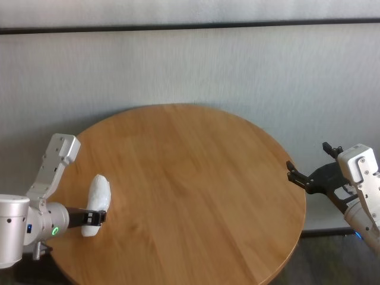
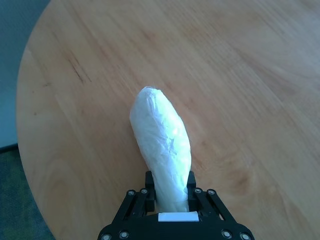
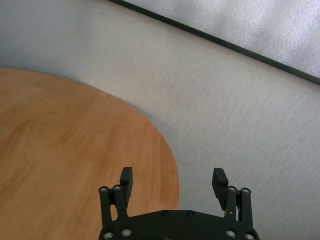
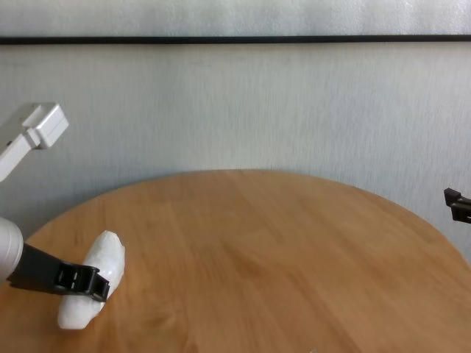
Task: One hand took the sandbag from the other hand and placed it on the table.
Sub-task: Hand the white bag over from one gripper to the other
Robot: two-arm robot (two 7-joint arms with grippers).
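The white crinkly sandbag (image 1: 98,199) is over the left part of the round wooden table (image 1: 190,178). My left gripper (image 1: 95,218), with the green ring light, is shut on the bag's near end. The left wrist view shows the bag (image 2: 162,145) sticking out forward from between the fingers (image 2: 148,186). In the chest view the bag (image 4: 96,283) hangs low over the wood; I cannot tell whether it touches. My right gripper (image 1: 307,160) is open and empty just off the table's right edge, far from the bag. It also shows in the right wrist view (image 3: 171,177).
A grey wall with a dark strip (image 1: 190,27) stands behind the table. The table's edge (image 3: 170,165) curves under the right gripper. The bare wood (image 4: 280,250) stretches between the two arms.
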